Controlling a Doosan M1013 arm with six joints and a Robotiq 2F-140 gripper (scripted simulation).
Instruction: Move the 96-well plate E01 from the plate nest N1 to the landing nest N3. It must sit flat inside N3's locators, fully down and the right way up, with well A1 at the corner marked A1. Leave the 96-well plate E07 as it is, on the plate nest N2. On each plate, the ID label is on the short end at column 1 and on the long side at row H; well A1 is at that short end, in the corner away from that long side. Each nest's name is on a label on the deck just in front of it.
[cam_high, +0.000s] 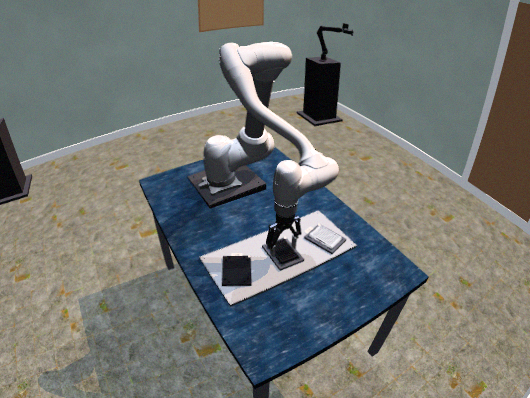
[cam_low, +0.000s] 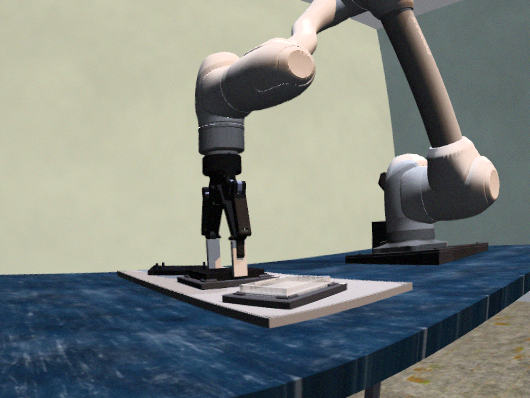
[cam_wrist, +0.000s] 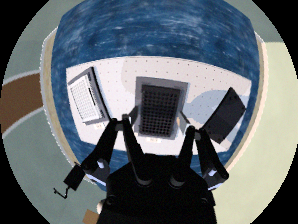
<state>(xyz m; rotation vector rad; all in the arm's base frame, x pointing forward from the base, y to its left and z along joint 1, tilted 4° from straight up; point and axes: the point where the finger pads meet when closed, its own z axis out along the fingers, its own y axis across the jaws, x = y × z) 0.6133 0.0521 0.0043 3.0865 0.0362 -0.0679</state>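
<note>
- End effector (cam_high: 283, 245) (cam_low: 226, 262): part open, nothing in grip. Fingers (cam_low: 240, 260) point straight down, one each side of a dark 96-well plate (cam_high: 285, 251) (cam_wrist: 160, 110); contact w/ plate sides can't be judged.
- Dark plate lies in the middle nest (cam_high: 297, 262), looks flat, wells up. ID and nest labels too small to read, so E01/E07 and A1 corner can't be confirmed.
- Clear plate (cam_high: 325, 237) (cam_low: 285, 286) sits in the nest on one side, apart from the fingers.
- Nest on the other side (cam_high: 236, 270) (cam_wrist: 222, 115) carries no plate.
- All 3 nests on a pale mat (cam_high: 260, 286) on the blue bench (cam_high: 300, 320).
- Arm's base plate (cam_high: 257, 186) at the bench's rear.
</note>
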